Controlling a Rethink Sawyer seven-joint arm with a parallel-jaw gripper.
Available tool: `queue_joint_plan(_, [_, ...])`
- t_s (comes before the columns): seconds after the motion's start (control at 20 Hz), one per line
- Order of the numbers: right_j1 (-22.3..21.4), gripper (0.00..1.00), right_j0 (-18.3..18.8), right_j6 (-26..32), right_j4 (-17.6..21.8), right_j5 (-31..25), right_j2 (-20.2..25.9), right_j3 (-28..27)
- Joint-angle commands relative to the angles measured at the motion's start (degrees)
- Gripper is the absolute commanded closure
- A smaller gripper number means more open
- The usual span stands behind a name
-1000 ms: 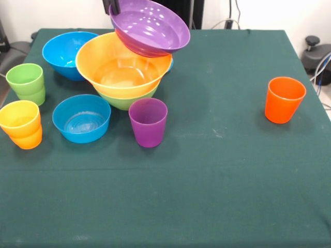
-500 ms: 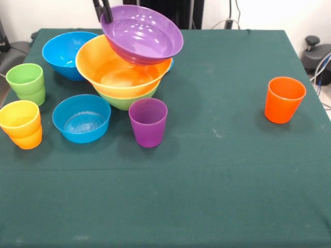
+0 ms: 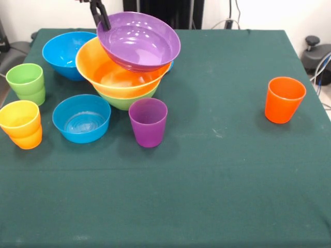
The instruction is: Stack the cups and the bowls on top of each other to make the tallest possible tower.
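the table (image 3: 217, 170) wears a dark green cloth under a white wall (image 3: 51, 13), with cables (image 3: 227, 20) at the far edge. the gripper (image 3: 102, 20) is clamped on the purple bowl's (image 3: 138, 40) rim – tilted in the yellow bowl (image 3: 116, 72), atop the green bowl (image 3: 124, 101).

Tilted purple bowl (image 3: 138, 40) atop yellow bowl (image 3: 111, 75)

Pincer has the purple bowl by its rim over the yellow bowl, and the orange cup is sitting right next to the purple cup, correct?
Not quite. The front view shows the orange cup alone, far across the table from the purple cup. The rest holds: the pincer grips the purple bowl by its rim over the yellow bowl.
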State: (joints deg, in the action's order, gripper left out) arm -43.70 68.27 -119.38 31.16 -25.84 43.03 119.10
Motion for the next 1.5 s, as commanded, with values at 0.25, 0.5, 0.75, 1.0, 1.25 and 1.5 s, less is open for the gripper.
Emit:
queue_joint_plan(0.25, [2.2,1.00,0.3,9.8,2.6,-4.2,2.6,-2.7])
queue_joint_plan(0.5, [2.0,0.00,0.2,8.7,2.3,-4.3,2.2,-2.6])
queue_joint_plan(0.75, [2.4,0.00,0.6,9.2,1.6,-4.7,3.3,-2.9])
queue_joint_plan(1.0, [2.5,0.00,1.3,8.6,0.8,-4.2,4.4,-2.5])
queue_joint_plan(1.25, [3.1,0.00,1.7,8.8,0.8,-4.2,5.2,-3.0])
queue_joint_plan(1.5, [3.5,0.00,1.5,9.3,0.9,-5.2,5.7,-3.4])
